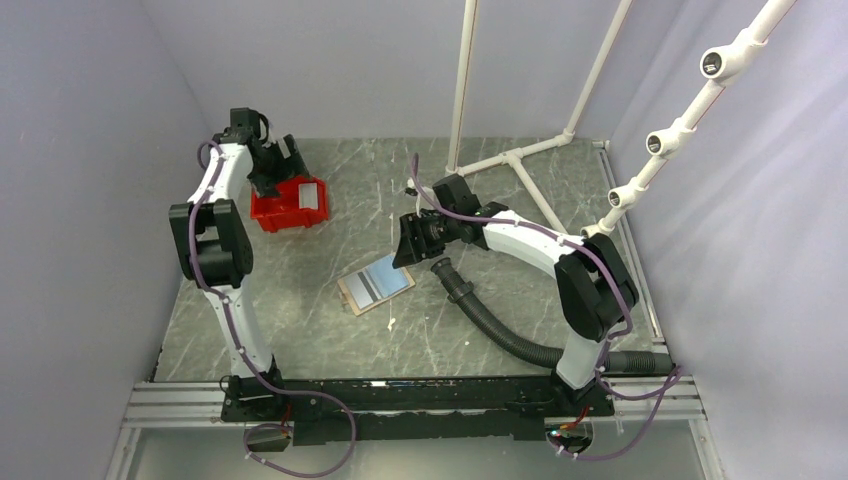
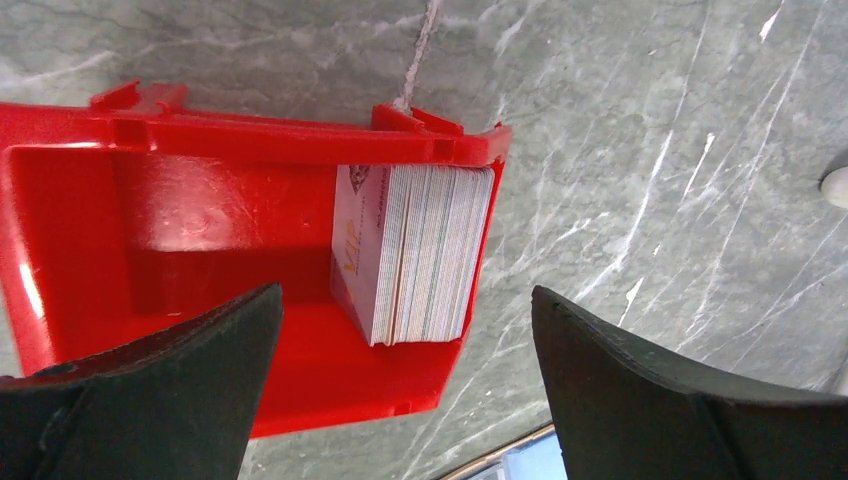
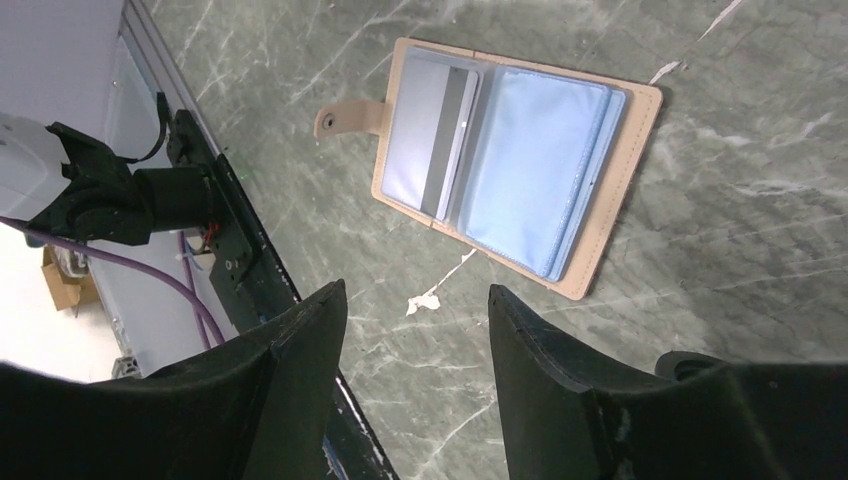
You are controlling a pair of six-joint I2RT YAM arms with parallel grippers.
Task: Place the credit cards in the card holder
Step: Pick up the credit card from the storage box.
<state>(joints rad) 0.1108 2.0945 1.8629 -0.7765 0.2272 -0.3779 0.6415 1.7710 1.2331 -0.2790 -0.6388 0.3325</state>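
I have the left gripper (image 2: 405, 300) hovering over the red bin (image 2: 180, 220) at the far left of the table (image 1: 330, 340). Its jaws are spread wide with nothing between them. Inside the bin, a thick stack of credit cards (image 2: 425, 255) stands on edge at the right end as the left wrist camera sees it. The outermost face is pinkish-white with gold lettering.

The right gripper (image 3: 415, 295) hangs above the card holder (image 3: 540, 160), its jaws also parted and empty. The holder lies open and flat near the middle of the table, tan cover down and pale blue clear sleeves facing up, with its snap strap (image 3: 345, 118) folded out to 1 side. 1 card (image 3: 425, 135) with a dark stripe seems to sit in the left sleeve, though glare on the plastic makes that hard to confirm.

A black corrugated hose (image 1: 500, 325) curves across the table close to the right gripper.
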